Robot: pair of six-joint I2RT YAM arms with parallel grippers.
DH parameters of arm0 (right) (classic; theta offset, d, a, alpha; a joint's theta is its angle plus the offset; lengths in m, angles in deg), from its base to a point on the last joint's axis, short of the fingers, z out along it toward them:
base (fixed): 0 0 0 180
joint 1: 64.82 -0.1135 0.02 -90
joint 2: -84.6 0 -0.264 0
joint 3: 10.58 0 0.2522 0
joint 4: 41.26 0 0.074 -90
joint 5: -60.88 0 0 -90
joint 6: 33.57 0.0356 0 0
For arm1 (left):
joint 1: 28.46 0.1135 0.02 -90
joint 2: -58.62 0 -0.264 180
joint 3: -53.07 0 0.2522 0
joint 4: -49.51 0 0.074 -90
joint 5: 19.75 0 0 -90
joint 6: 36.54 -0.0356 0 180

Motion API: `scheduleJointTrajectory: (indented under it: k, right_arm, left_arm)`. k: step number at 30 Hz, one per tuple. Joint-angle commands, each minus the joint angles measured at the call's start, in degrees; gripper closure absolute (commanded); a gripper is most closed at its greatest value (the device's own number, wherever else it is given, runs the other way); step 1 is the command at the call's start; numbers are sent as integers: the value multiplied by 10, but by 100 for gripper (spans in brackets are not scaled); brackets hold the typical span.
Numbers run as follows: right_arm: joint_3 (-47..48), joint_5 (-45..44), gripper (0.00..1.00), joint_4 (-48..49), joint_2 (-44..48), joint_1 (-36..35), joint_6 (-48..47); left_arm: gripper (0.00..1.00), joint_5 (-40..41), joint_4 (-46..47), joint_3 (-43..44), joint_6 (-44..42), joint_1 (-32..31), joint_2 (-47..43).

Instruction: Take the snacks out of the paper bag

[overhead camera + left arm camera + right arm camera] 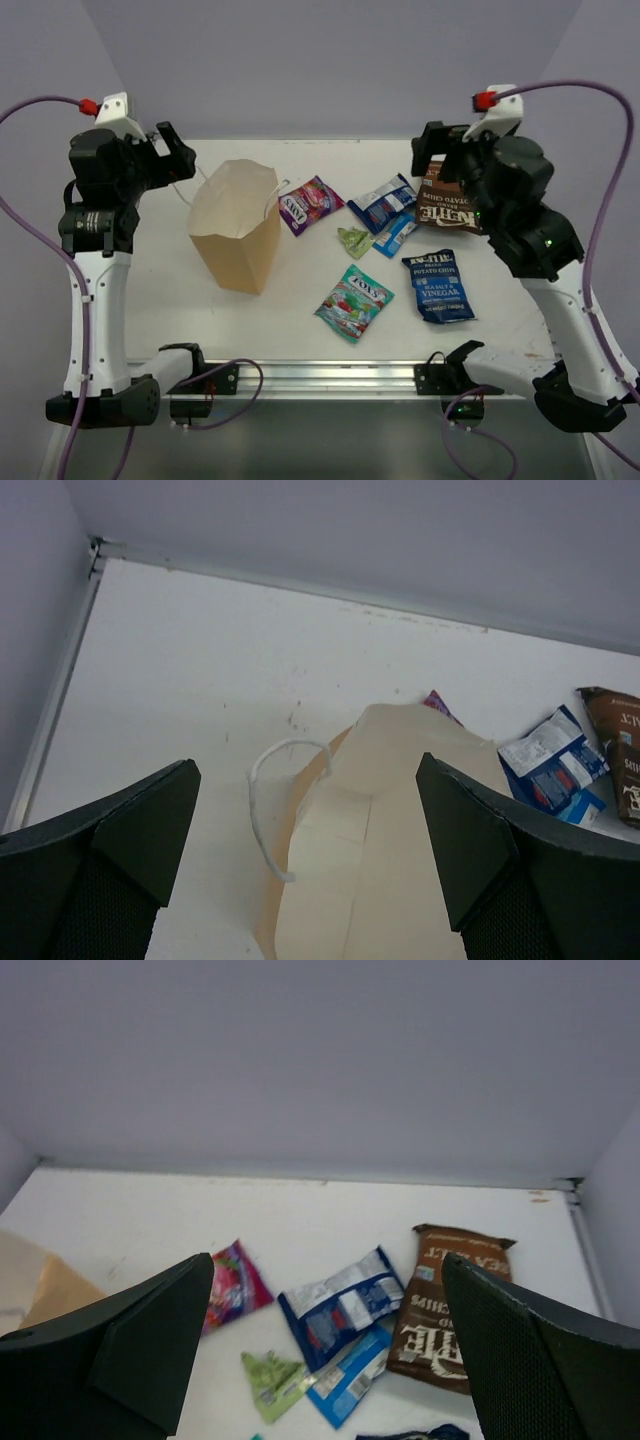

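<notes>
The tan paper bag (pixel 235 225) stands upright on the white table, its mouth open; it also shows in the left wrist view (pixel 400 840) with a white string handle (pixel 265 810). Snacks lie to its right: a purple candy bag (pixel 310 204), two blue-white packets (pixel 383 203), a small green wrapper (pixel 354 240), a brown chip bag (pixel 445 205), a dark-blue chip bag (pixel 438 286) and a teal candy bag (pixel 353 302). My left gripper (pixel 170 155) is open and empty, raised left of the bag. My right gripper (pixel 435 158) is open and empty above the brown chip bag.
The table's back edge meets a grey wall (pixel 320 70). A metal rail (pixel 320 375) runs along the near edge between the arm bases. In the right wrist view the purple bag (pixel 235 1285), blue-white packets (pixel 345 1305), green wrapper (pixel 272 1380) and brown bag (pixel 445 1300) show.
</notes>
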Motion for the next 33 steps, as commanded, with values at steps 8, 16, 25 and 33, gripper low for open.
scheduleJointTrajectory:
  k: [8, 16, 25, 33]
  right_arm:
    - [141, -129, 1, -7, 23, 149, -34]
    - [67, -151, 1, 138, 179, 150, -107]
    - [23, -132, 1, 171, 249, 150, -154]
    - [-32, -94, 1, 193, 288, 150, -137]
  left_arm:
    - [0, 75, 12, 180, -65, -11, 19]
    - [0, 215, -13, 265, -113, -91, 18]
    - [0, 233, -17, 282, -114, -113, 20]
    - [0, 224, -17, 277, -109, -114, 24]
